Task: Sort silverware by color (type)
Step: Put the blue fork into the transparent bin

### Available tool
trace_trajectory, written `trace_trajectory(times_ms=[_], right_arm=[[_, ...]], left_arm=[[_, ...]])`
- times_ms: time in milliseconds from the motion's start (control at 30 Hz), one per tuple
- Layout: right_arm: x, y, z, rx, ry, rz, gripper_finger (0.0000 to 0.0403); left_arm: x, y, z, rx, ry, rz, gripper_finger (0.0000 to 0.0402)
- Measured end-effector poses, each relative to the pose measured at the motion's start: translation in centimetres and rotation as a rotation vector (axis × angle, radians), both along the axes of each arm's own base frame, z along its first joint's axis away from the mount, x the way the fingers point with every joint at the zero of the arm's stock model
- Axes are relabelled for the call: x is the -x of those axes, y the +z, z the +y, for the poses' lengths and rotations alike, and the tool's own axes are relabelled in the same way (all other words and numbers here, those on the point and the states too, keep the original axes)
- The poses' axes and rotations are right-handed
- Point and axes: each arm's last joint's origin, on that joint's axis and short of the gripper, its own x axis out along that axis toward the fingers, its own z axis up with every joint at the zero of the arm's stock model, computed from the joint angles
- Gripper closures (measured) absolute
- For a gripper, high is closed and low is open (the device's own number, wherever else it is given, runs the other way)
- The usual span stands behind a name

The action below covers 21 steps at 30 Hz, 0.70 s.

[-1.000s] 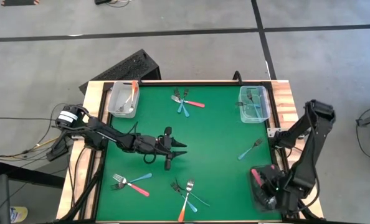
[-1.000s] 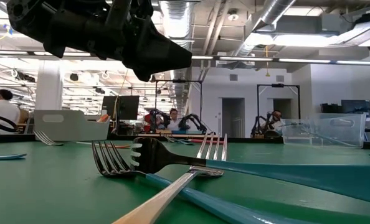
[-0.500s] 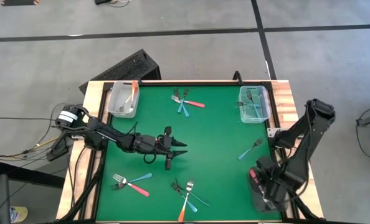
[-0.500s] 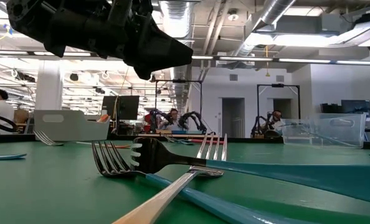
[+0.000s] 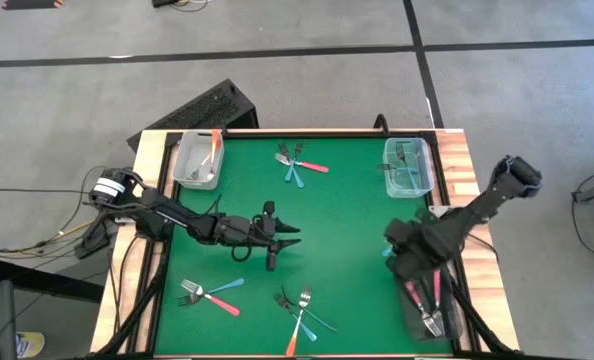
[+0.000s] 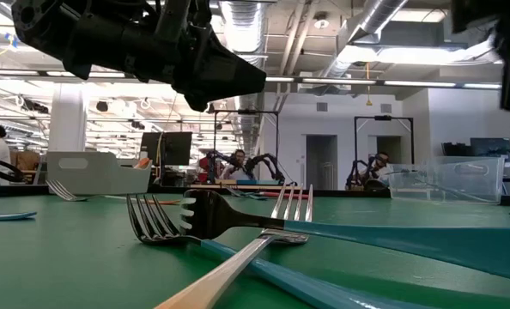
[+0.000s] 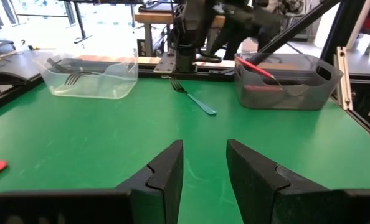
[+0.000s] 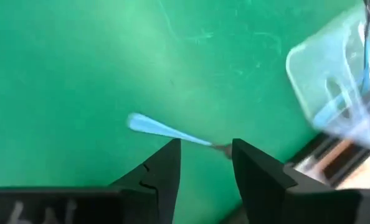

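Note:
My right gripper (image 5: 397, 254) (image 8: 203, 165) hangs open above a lone light-blue fork (image 8: 155, 127) lying flat on the green mat near the right edge; its fingers point steeply down and touch nothing. My left gripper (image 5: 289, 240) (image 7: 203, 177) waits open and nearly level over the mat's middle, empty. Other forks lie in small crossed groups at the far middle (image 5: 297, 165), near left (image 5: 209, 293) and near middle (image 5: 299, 308). The near-middle group shows close up in the low view (image 6: 229, 225).
A dark bin (image 5: 447, 325) at the near right holds pink-red forks (image 5: 424, 298). A clear bin (image 5: 409, 166) at the far right holds blue forks. A whitish-grey bin (image 5: 195, 160) at the far left holds an orange-handled one. Wooden borders edge the mat.
My right gripper has swung from over the dark bin at the near right toward the table's far and left side, turning as it went, and now hangs over the lone blue fork. My left arm has kept still.

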Motion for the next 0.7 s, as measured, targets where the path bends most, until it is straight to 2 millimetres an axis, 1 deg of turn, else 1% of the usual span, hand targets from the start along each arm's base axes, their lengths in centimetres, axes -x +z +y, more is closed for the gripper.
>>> trace_trajectory(times_ms=[133,267,367,467,567,700], right_arm=[[-1.0,-1.3,-2.3,-0.036,0.168,0.192,0.0237],[-1.2,-2.8,-4.3,-0.076,0.284,0.311,0.0237],[-0.9,-4.2,-5.3,-0.141,0.322,0.386,0.0237],[-0.6,-5.9,-5.9,-0.164,0.304,0.385,0.0237],[-0.3,-7.2,-6.0,-0.187,0.309,0.368,0.0237],[0.0,-8.1,-5.6,-0.19,0.356,0.367,0.0237]], left_arm=[[0.0,-0.2,0.0,-0.003,-0.001,0.017,0.0291],[0.1,-0.6,0.0,-0.004,0.001,0.065,0.0291],[0.3,-1.0,0.0,0.004,0.007,0.104,0.0291],[0.4,-1.3,0.1,0.003,0.02,0.135,0.0291],[0.4,-1.4,0.2,0.0,0.05,0.147,0.0291],[0.4,-1.4,0.3,-0.007,0.067,0.146,0.0291]])
